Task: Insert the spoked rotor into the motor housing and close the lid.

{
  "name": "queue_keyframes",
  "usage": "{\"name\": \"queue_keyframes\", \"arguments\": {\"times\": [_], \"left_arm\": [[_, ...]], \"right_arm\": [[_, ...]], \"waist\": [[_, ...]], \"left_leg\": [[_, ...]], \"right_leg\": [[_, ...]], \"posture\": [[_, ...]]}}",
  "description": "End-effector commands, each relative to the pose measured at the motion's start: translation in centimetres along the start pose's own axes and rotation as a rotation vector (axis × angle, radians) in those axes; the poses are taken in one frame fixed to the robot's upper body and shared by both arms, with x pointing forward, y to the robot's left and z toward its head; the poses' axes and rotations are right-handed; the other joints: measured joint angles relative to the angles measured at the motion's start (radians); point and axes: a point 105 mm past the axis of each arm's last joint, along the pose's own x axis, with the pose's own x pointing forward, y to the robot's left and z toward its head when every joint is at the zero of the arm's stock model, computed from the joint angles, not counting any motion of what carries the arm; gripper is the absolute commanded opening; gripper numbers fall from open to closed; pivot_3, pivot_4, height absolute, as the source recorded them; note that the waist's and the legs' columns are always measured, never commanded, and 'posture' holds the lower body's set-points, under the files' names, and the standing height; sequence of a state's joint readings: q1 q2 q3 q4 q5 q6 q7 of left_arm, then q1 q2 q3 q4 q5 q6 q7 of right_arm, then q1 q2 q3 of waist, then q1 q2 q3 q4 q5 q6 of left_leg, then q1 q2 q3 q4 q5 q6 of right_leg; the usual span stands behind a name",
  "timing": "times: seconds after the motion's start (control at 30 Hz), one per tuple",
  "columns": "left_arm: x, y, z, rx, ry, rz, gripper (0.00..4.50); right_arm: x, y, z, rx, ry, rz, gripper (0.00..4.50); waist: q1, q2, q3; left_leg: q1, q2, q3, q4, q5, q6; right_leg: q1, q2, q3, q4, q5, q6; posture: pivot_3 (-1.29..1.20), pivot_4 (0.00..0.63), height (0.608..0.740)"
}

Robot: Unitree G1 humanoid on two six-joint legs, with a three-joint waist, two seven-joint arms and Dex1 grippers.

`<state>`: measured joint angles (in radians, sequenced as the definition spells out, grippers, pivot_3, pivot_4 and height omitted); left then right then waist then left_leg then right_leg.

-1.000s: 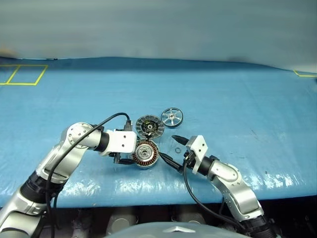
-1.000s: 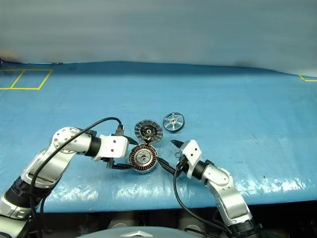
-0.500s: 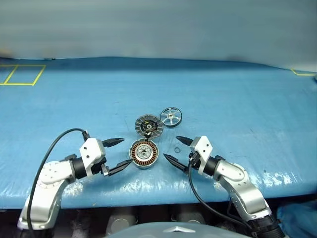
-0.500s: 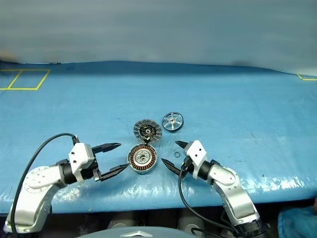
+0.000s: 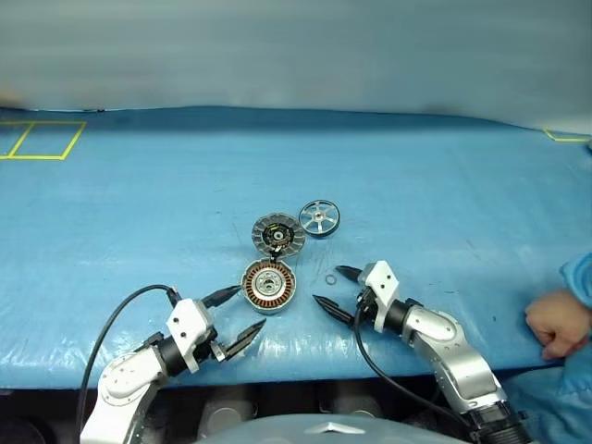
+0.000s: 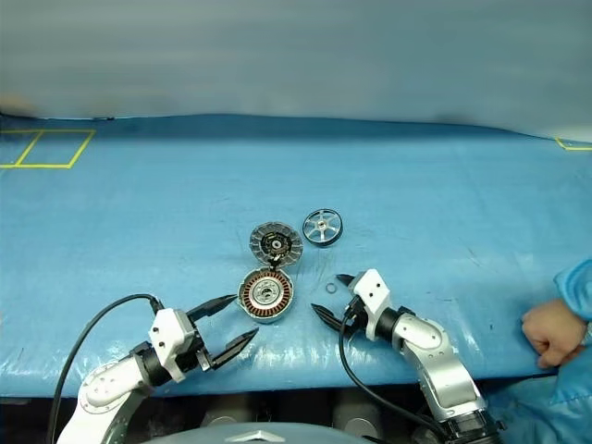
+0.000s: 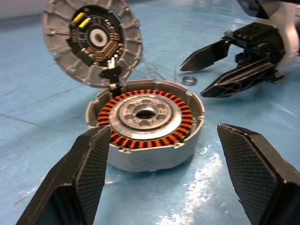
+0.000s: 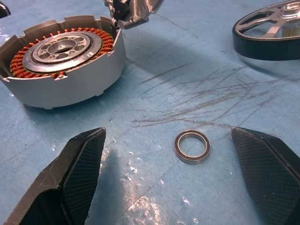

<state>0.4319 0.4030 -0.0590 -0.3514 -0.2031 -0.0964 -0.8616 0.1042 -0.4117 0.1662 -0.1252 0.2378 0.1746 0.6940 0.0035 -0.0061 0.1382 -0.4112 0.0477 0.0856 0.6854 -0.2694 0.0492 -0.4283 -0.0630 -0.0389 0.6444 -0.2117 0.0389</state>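
Copper windings face up in the motor housing [image 5: 269, 286], just ahead of the partly open, empty left hand [image 5: 236, 315]. Beyond it the lid [image 5: 278, 235] leans ribbed-face up, touching the housing; the spoked rotor [image 5: 320, 219] lies farther off. Right hand [image 5: 333, 288], spread and empty, frames a small ring [image 8: 192, 146] on the blue desk [image 5: 444, 194].

In the right wrist view the spoked wheel [image 8: 272, 28] is cut off by the picture's edge, so only part of its rim and a few spokes show. There the ribbed lid [image 8: 133, 10] is also cropped to its lowest edge, where it meets the motor can [image 8: 63, 63]. A person's hand [image 5: 555, 322] and blue sleeve [image 5: 578, 277] run off the edge of the head view.
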Motion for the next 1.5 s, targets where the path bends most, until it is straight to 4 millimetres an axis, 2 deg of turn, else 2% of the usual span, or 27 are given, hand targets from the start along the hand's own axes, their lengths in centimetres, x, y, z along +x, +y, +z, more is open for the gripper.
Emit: {"name": "queue_keyframes", "arguments": {"times": [0.03,0.37,0.47,0.7,0.8,0.93,1.1,1.23,1.5], "left_arm": [[0.3,-1.0,0.7,0.010,-0.022,-0.109,3.86],[1.3,-0.8,1.3,0.029,-0.050,-0.148,3.86],[1.4,-0.8,1.3,0.022,-0.047,-0.147,3.90],[1.9,-1.3,1.5,0.030,-0.020,-0.149,3.90],[1.9,-1.2,1.6,0.034,-0.017,-0.133,3.90],[1.8,-0.9,1.5,0.044,-0.005,-0.109,3.90],[1.1,0.0,1.5,0.032,-0.017,0.000,3.90],[0.7,-0.7,0.6,0.021,-0.001,0.020,3.90],[0.9,-1.8,0.5,-0.037,-0.041,0.086,3.90]], "right_arm": [[-0.2,-0.2,0.4,-0.010,-0.019,-0.001,4.50],[0.0,-0.5,0.2,0.004,-0.016,-0.009,4.50],[0.0,-0.5,0.0,0.001,-0.008,-0.016,3.92],[0.1,-0.7,-0.2,-0.004,0.002,-0.019,1.56],[0.2,-0.7,-0.2,0.000,0.000,-0.023,0.74],[0.2,-0.7,-0.2,-0.004,0.001,-0.024,0.74],[0.3,0.1,1.6,-0.015,-0.066,0.018,0.74],[0.9,1.8,3.2,-0.031,-0.106,0.111,0.74],[1.4,3.7,5.4,-0.071,-0.145,0.221,0.74]], "waist": [[0.000,0.000,0.000],[-0.001,0.000,0.000],[-0.001,0.000,0.000],[-0.001,0.000,0.000],[-0.001,0.000,0.000],[-0.001,0.000,0.000],[-0.001,0.000,0.000],[-0.003,0.001,0.000],[-0.002,0.001,0.001]], "left_leg": [[0.000,0.000,0.000,0.000,0.000,0.000],[0.000,0.000,0.000,0.000,0.000,0.000],[0.000,0.000,0.000,0.000,0.000,0.000],[0.000,0.000,0.000,0.000,0.000,0.000],[0.000,0.000,0.000,0.000,0.000,0.000],[0.000,0.000,0.000,0.000,0.000,0.000],[0.000,0.000,0.000,0.000,0.000,0.000],[0.000,0.001,0.001,-0.001,0.000,0.000],[0.000,0.000,0.000,-0.001,0.000,0.000]], "right_leg": [[0.000,0.000,0.000,0.000,-0.001,0.001],[0.000,0.000,0.000,0.000,-0.001,0.002],[0.000,0.000,0.000,0.000,-0.001,0.001],[0.000,0.000,0.000,0.000,-0.001,0.002],[0.000,0.000,0.000,0.000,-0.001,0.002],[0.000,0.000,0.000,0.000,-0.001,0.002],[0.000,-0.001,0.000,0.000,-0.001,0.002],[-0.001,-0.001,0.000,0.000,-0.001,0.002],[-0.001,-0.002,-0.001,-0.001,-0.001,0.002]], "posture": [[0.00,0.150,0.740],[0.00,0.150,0.740],[0.00,0.150,0.740],[0.00,0.150,0.740],[0.00,0.150,0.740],[0.00,0.150,0.740],[0.00,0.150,0.740],[0.00,0.150,0.740],[0.00,0.150,0.740]]}}
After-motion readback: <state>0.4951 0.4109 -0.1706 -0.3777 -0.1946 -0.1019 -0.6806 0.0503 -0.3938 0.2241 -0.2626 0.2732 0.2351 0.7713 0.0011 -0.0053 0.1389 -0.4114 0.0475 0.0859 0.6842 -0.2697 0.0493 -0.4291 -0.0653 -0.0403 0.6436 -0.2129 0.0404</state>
